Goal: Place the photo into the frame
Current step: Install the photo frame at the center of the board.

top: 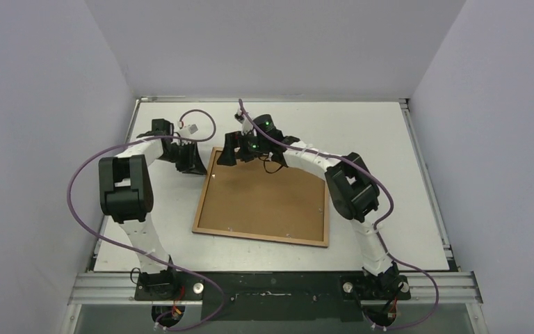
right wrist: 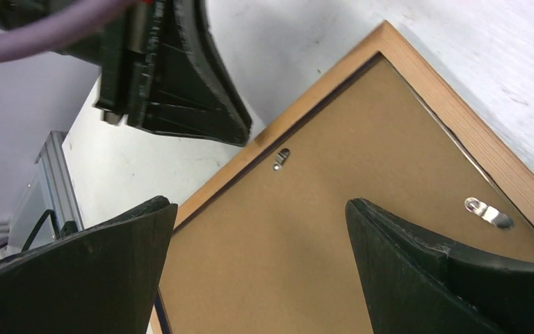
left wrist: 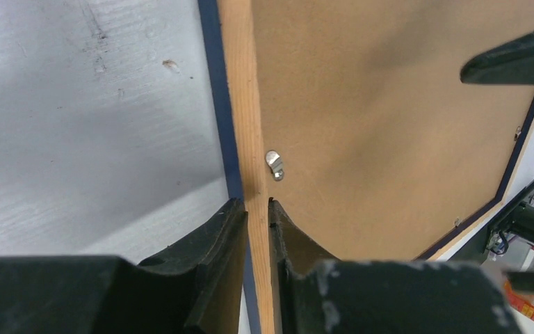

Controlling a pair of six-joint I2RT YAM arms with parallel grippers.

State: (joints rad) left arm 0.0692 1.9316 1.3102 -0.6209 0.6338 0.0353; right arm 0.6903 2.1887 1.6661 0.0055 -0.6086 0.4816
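You face a white table [top: 368, 125] closed in on three sides by plain, pale grey walls: a back wall [top: 271, 49], a left wall [top: 35, 104] and a right wall [top: 507, 104]. Close up in your left wrist view, the table's surface looks scuffed and faintly streaked. A silver metal rail [top: 445, 287] runs along the near edge, and a thinner metal strip [top: 427, 181] lines the right side. The light is soft and even, probably from overhead.
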